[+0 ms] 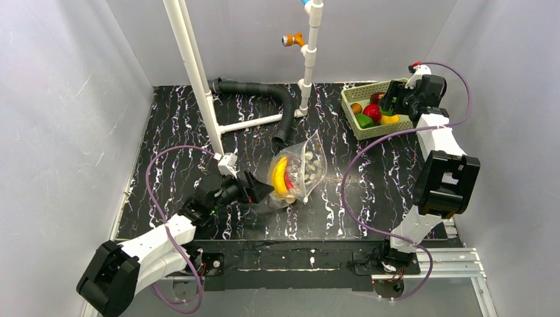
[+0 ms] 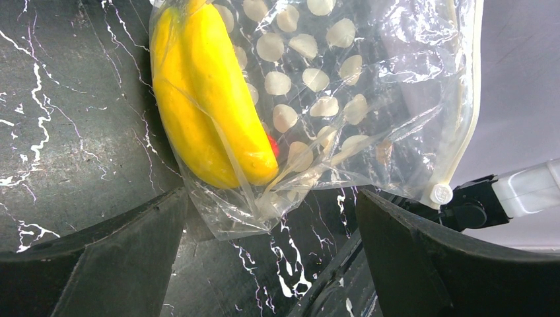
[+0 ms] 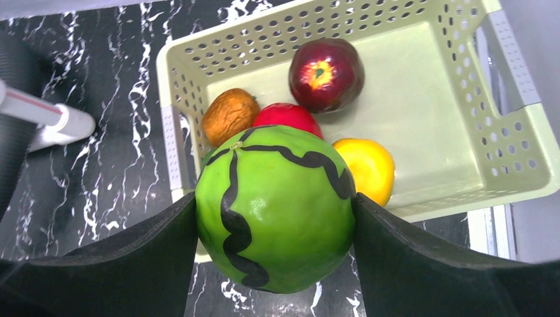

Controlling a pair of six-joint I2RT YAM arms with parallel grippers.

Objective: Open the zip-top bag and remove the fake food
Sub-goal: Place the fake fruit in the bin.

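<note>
The zip-top bag [image 1: 300,173] lies mid-table, clear with pale dots [image 2: 317,79]. Inside it are a yellow banana [image 2: 205,99] and a bit of red [image 2: 272,145]. Its white zip slider [image 2: 438,193] sits at the end of the zip strip. My left gripper [image 1: 263,191] [image 2: 271,231] stands open, with the bag's lower corner just reaching between the fingertips, untouched. My right gripper [image 1: 391,105] [image 3: 274,221] is shut on the green ball [image 3: 274,208], over the near rim of the green basket [image 3: 422,198]. In the basket lie a dark red apple [image 3: 325,74], an orange-brown piece [image 3: 228,115], a red piece [image 3: 287,117] and a yellow lemon [image 3: 367,168].
The basket [image 1: 350,99] stands at the back right near the wall. A white pipe frame [image 1: 201,92] rises at the back, with an orange fitting [image 1: 292,40] on its second post. A black corrugated hose [image 1: 280,109] curves down toward the bag. Grey walls close in three sides.
</note>
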